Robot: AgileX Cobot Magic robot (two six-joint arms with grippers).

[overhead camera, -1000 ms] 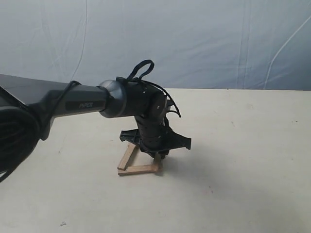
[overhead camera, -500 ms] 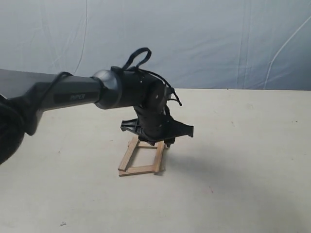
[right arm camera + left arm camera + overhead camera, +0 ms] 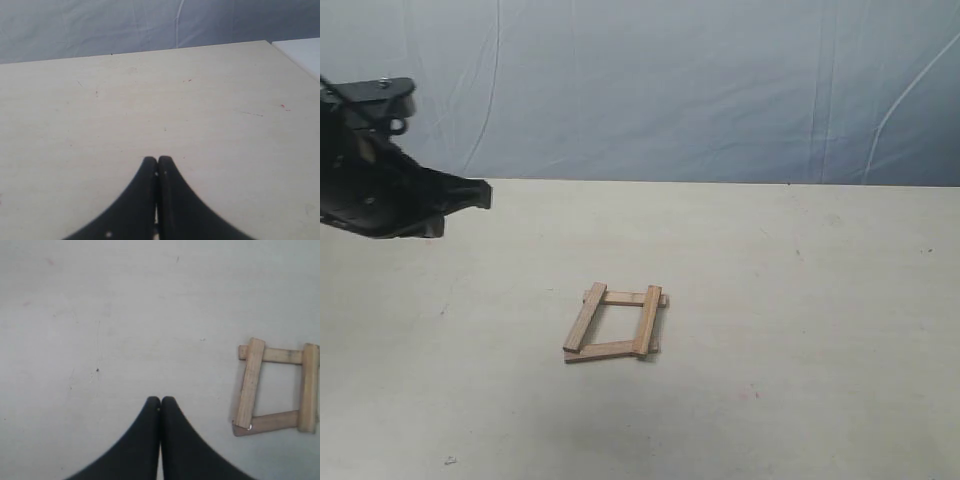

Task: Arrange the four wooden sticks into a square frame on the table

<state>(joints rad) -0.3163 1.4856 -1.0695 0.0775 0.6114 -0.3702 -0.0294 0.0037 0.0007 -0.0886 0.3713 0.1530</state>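
Note:
The four wooden sticks lie as a square frame (image 3: 616,323) in the middle of the pale table (image 3: 800,330), overlapping at the corners. The same frame (image 3: 277,386) shows in the left wrist view, off to one side of the fingertips. My left gripper (image 3: 160,400) is shut with nothing in it and hangs over bare table; its black body (image 3: 390,190) sits high at the left edge of the exterior view, well away from the sticks. My right gripper (image 3: 157,160) is shut and empty over bare table; it does not show in the exterior view.
A blue-grey sheet (image 3: 670,80) hangs behind the table's far edge. A white surface (image 3: 302,52) adjoins the table's corner in the right wrist view. Small dark specks dot the tabletop.
The left arm has lifted off the frame and swung back to the far left. The fourth stick now lies uncovered, closing the square. The gripper is empty.

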